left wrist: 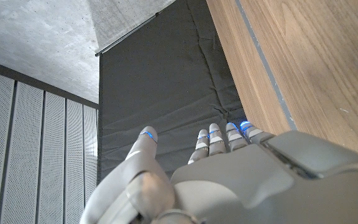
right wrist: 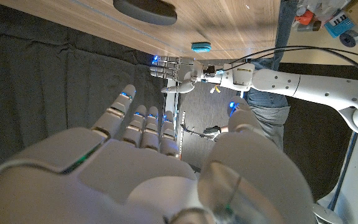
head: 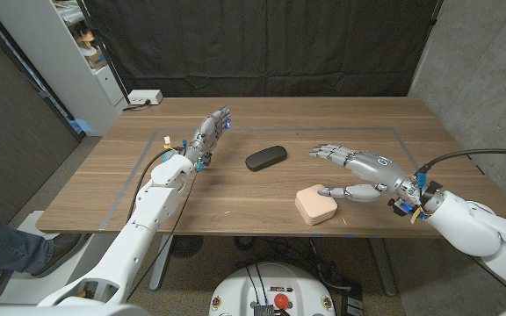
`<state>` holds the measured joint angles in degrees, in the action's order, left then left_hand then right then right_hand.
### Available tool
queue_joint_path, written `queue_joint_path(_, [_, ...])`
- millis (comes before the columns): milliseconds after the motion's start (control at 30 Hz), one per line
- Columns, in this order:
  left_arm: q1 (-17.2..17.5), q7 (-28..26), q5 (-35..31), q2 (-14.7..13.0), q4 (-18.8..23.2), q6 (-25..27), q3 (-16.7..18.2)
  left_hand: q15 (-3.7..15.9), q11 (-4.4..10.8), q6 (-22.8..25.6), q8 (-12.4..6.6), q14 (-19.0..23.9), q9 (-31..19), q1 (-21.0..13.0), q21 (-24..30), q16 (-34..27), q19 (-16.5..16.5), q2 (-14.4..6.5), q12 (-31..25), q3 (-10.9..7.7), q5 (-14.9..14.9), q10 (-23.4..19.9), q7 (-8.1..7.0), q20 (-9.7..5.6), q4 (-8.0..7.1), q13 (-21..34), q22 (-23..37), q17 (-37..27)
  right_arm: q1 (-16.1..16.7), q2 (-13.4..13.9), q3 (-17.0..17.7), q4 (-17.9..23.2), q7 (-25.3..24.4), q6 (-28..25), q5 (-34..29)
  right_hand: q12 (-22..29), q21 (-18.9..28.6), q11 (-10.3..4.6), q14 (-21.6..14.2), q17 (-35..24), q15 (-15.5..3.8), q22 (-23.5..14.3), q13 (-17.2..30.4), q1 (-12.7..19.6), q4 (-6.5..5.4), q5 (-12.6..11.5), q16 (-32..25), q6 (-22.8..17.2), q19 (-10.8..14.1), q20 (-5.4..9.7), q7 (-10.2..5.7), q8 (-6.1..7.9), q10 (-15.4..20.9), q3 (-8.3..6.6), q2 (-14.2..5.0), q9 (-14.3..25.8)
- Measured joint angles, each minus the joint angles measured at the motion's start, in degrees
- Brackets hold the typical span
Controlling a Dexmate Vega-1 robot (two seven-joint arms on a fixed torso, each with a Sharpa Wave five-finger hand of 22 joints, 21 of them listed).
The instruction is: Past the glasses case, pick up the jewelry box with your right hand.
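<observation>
While the right hand (head: 358, 175) hangs at centre right of the head view with its fingers (head: 325, 153) spread and holding nothing, its thumb tip reaches the box (head: 315, 204) just below; whether it touches is hard to tell. The box sits on the bench (head: 235, 202) near the front edge, with the black case (head: 265, 158) up and left of it. The left hand (head: 211, 132), upper left of centre, is open and empty. No writing is readable.

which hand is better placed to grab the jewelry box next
Right. The right hand is open just beside the jewelry box, its thumb almost at the box's edge. The left hand stands across the table, beyond the glasses case.
</observation>
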<state>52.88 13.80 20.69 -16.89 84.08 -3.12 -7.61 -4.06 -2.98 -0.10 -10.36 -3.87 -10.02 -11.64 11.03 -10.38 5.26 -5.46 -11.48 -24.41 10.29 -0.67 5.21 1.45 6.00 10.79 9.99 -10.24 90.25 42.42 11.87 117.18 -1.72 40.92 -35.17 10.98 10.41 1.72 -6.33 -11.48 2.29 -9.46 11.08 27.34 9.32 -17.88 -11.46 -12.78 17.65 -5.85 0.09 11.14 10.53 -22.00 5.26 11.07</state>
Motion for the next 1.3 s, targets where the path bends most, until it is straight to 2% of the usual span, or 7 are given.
queue_joint_path(67, [0.0, 0.0, 0.0, 0.0, 0.0, 0.0, 0.0, 0.00, 0.00, 0.0, 0.00, 0.0, 0.0, 0.0, 0.0, 0.0, 0.0, 0.0, 0.0, -0.02, 0.0, 0.0, 0.00, 0.00, 0.02, 0.0, 0.0, 0.0, 0.1, 0.3, -0.1, 0.2, 0.1, -0.3, -0.3, 0.0, 0.0, -0.40, 0.3, 0.0, 0.29, 0.0, 0.0, 0.0, 0.00, -0.1, 0.0, 0.3, 0.0, 0.00, -0.30, 0.00, -0.4, 0.00, 0.00, 0.0])
queue_joint_path(267, [0.0, 0.0, 0.0, 0.0, 0.0, 0.1, -0.1, 0.00, 0.00, 0.0, 0.00, 0.0, 0.0, 0.0, 0.0, 0.0, 0.0, 0.0, 0.0, -0.18, 0.0, 0.0, 0.00, 0.00, 0.18, 0.0, 0.0, 0.0, 0.3, 0.9, -0.1, 0.9, 0.3, -1.1, -1.2, 0.0, 0.0, -0.71, 0.4, 0.0, 0.87, 0.0, 0.0, 0.3, 0.00, -0.4, 0.0, 0.8, 0.0, -1.23, -1.59, 0.00, -0.7, 0.00, 0.30, 0.0])
queue_joint_path(600, [-0.2, 0.1, 0.0, 0.0, -0.3, 0.1, -0.2, 0.00, 0.00, 0.0, 0.00, 0.0, 0.0, 0.0, 0.0, 0.0, 0.0, 0.0, 0.0, -0.17, 0.0, 0.0, 0.00, 0.00, 0.17, 0.0, 0.0, 0.0, 1.1, 1.6, -0.1, 2.4, 0.7, -2.8, -2.9, 0.0, 0.0, -1.01, 0.8, 0.0, 1.42, 0.0, 0.0, 0.8, 0.00, -0.8, 0.0, 1.5, 0.2, -2.46, -2.37, 0.00, -1.0, 0.00, 0.75, 0.0])
queue_joint_path(800, [-0.2, 0.1, 0.0, 0.0, -0.4, 0.1, -0.2, 0.00, 0.00, 0.0, 0.00, 0.0, 0.0, -0.2, 0.0, 0.0, 0.0, -0.2, 0.0, -0.17, 0.0, 0.0, 0.00, 0.00, 0.17, 0.0, 0.0, 0.0, 1.5, 2.0, 0.1, 3.4, 0.8, -3.6, -4.0, 0.0, 0.0, -1.62, 1.1, -0.1, 1.72, 0.0, 0.0, 1.4, -0.18, -1.4, 0.0, 4.6, 0.3, -3.77, -5.46, -0.78, -1.6, 0.18, 1.43, 0.0])
queue_joint_path(900, [-0.2, 0.2, 0.0, 0.0, -0.4, 0.1, -0.2, 0.00, 0.00, 0.0, 0.00, 0.0, 0.0, -0.2, 0.0, 0.0, 0.0, -0.2, 0.0, -0.17, 0.0, 0.0, 0.00, 0.00, 0.17, 0.0, 0.0, 0.0, 1.6, 2.3, 0.2, 3.7, 0.8, -3.8, -4.5, 0.0, 0.0, -1.62, 1.1, -0.1, 1.73, 0.0, 0.0, 1.4, -0.18, -1.6, 0.0, 5.7, 0.4, -4.30, -6.42, -1.00, -1.6, 0.18, 1.45, 0.0])
queue_joint_path(1133, [-0.1, 0.2, 0.0, -0.1, -0.1, 0.3, 0.0, 0.00, 0.00, 0.0, 0.00, 0.0, 0.0, -0.2, 0.0, 0.0, 0.1, -0.2, 0.0, -0.26, 0.0, 0.0, 0.00, 0.13, 0.07, 0.0, 0.0, 0.0, 1.7, 2.9, 0.1, 4.7, 1.1, -4.4, -5.4, 0.0, 0.0, -1.26, 1.4, -0.1, 2.02, 0.0, 0.0, 2.1, -0.18, -1.9, 0.0, 6.6, 0.2, -5.38, -6.11, -1.00, -2.6, 0.18, 1.60, 0.0])
queue_joint_path(1300, [0.0, 0.2, 0.0, -0.2, 0.0, 0.3, 0.1, 0.00, 0.00, 0.0, 0.00, 0.0, 0.0, -0.2, 0.0, 0.0, 0.2, -0.2, 0.0, -0.33, 0.0, 0.0, 0.00, 0.21, 0.00, 0.0, 0.0, 0.0, 1.4, 3.5, -0.3, 5.6, 1.5, -4.8, -5.8, -0.5, 0.0, 0.14, 1.6, -0.1, 2.22, 0.0, 0.0, 2.3, -0.18, -2.3, 0.0, 6.8, 0.5, -5.64, -5.91, -1.00, -4.0, 0.18, 1.88, 0.0])
